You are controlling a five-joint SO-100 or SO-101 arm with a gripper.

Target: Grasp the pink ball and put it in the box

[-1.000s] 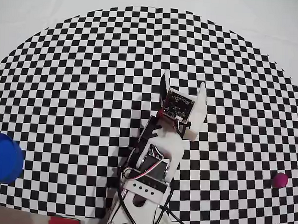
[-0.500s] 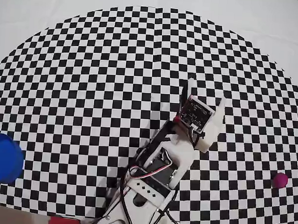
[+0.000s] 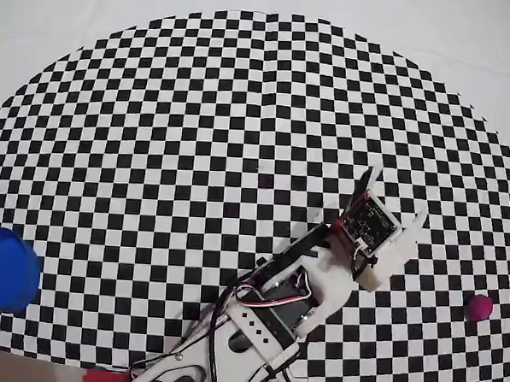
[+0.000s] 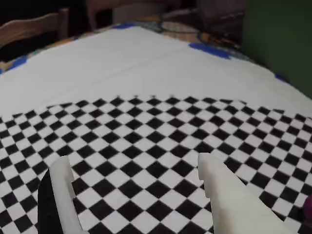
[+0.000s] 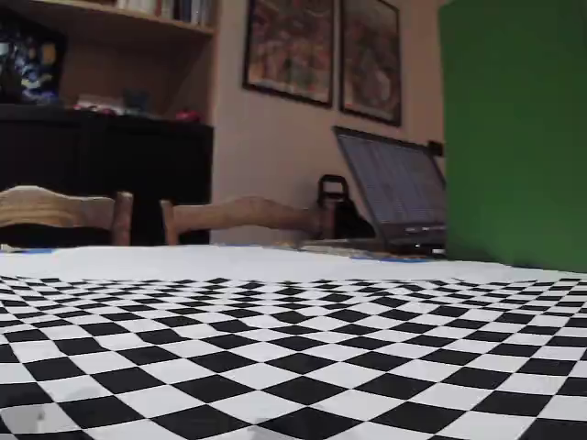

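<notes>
White two-finger gripper [image 3: 394, 195] spread wide and empty above black-and-white checkered cloth [image 3: 198, 137], pointed toward upper right in overhead view. Small smooth magenta-pink ball [image 3: 479, 307] resting on cloth near right edge, well apart from gripper, lower right of it. Round bright-blue cup-like box [image 3: 5, 269] at far left edge, across cloth from ball. From wrist view, both white fingers [image 4: 66, 190] parted over bare checker squares, nothing between them.
</notes>
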